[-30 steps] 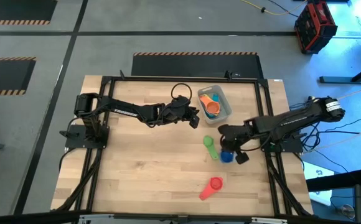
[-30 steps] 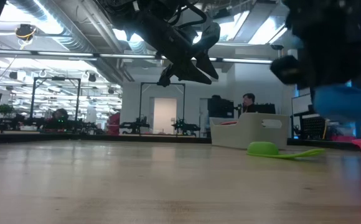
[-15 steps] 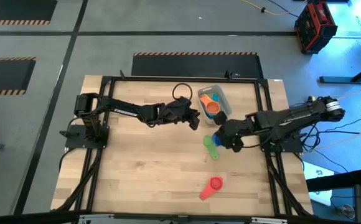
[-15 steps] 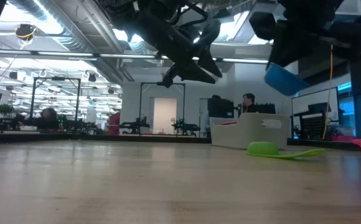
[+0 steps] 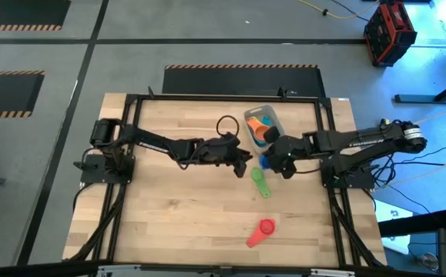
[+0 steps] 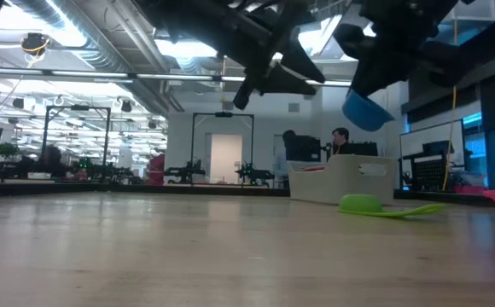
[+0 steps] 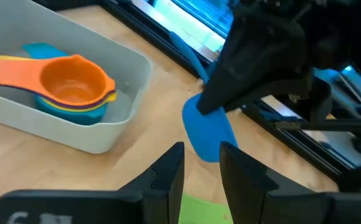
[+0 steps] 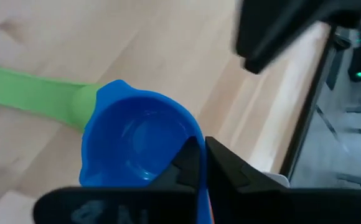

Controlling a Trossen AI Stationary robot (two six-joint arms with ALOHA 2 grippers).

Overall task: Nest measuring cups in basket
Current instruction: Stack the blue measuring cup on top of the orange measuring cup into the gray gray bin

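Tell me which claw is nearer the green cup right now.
Right, narrowly. The left claw hovers beside the green cup, toward the table's middle. The right claw, shut on the dark blue cup, hangs between the green cup and the basket.

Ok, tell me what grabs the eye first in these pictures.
The right gripper holds the dark blue cup in the air, beside the basket at the table's far side. Inside the basket, the orange cup sits nested on a stack. The green cup and red cup lie loose on the table.
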